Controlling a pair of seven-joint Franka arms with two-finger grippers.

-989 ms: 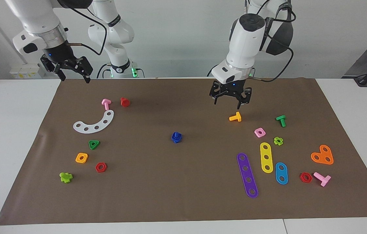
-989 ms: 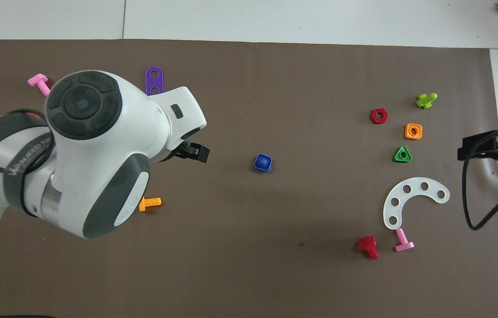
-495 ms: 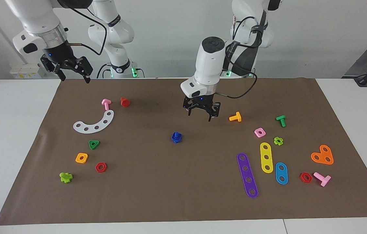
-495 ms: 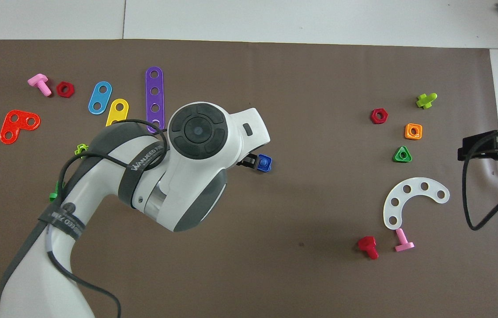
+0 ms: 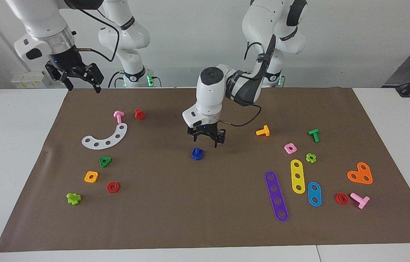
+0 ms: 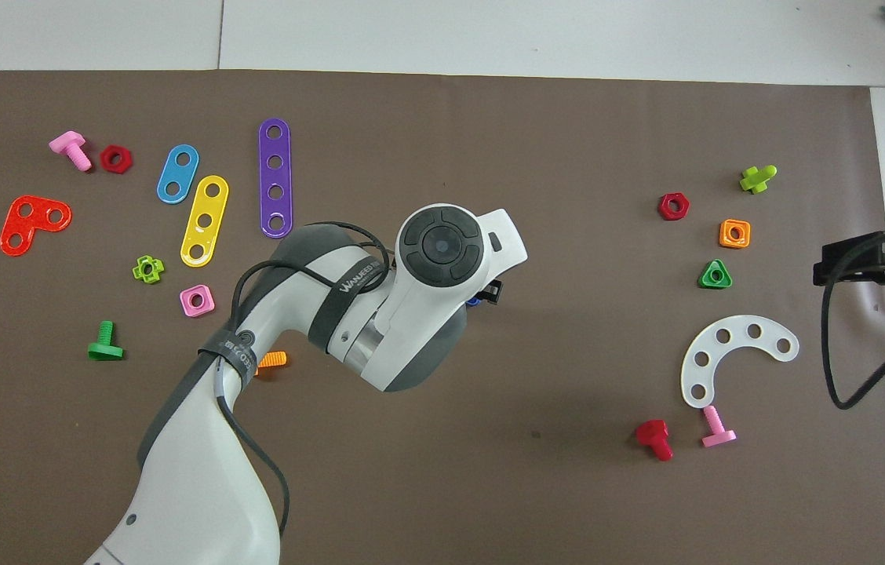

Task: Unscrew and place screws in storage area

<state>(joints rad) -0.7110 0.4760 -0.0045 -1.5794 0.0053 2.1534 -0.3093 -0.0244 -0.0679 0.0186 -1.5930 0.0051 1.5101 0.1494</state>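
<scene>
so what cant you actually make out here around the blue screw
- Blue screw: in the overhead view the left arm covers nearly all of it.
- Left gripper: hidden under its own arm overhead.
- Right gripper: cut off by the overhead view's edge; it waits by the middle of the mat's side edge.

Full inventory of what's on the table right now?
Small blue plastic toy bolt: 1, blue, mat centre.
Other plastic bolts: 6; orange, green, pink at left arm's end; pink, red, lime at right arm's end.
Plastic nuts: 6; pink square, lime flower, red hexagon at left arm's end; green triangle, orange square, red hexagon at right arm's end.
Flat holed plastic strips: 4; purple, yellow, blue at left arm's end; white curved at right arm's end.
Heart-shaped plastic plate: 1, orange, left arm's end.
Mat: 1, brown, on white table.
Left gripper: fingers open, over mat beside blue bolt.
Right gripper: fingers open, waiting over middle of mat's side edge.
</scene>
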